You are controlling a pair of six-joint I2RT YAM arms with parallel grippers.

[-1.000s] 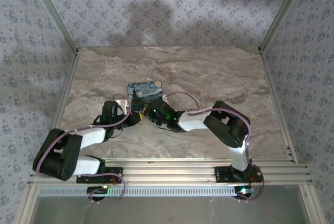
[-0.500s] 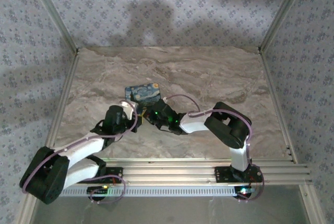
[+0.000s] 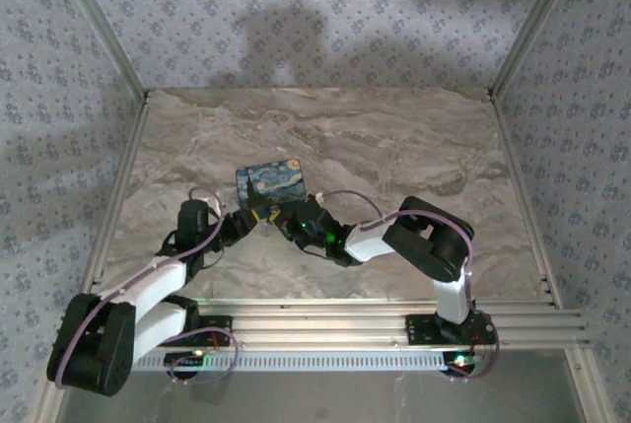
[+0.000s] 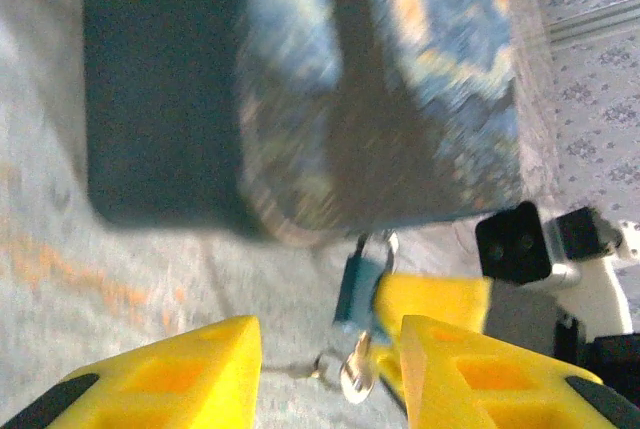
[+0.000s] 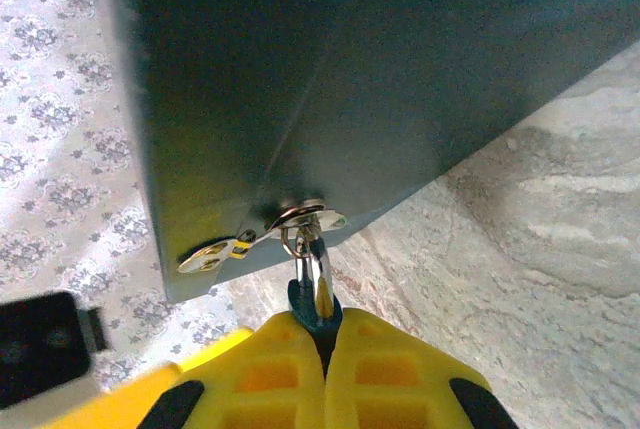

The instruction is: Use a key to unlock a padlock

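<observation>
Padlock (image 5: 306, 311): hangs from box (image 3: 273, 178) hasp, body clenched in right pincer (image 5: 325, 349). Key (image 4: 357, 377): apparently seated beneath. Left pincer (image 4: 325, 337): released, newly drawn back; shackle still closed, turn probably pending.

Both arms are stretched out low and forward, elbows out, angled inward so the tips almost meet. Left pincer (image 4: 325, 337) has its yellow fingers partly open, right pincer (image 5: 322, 327) is squeezed tight on the padlock (image 5: 306, 307).
</observation>
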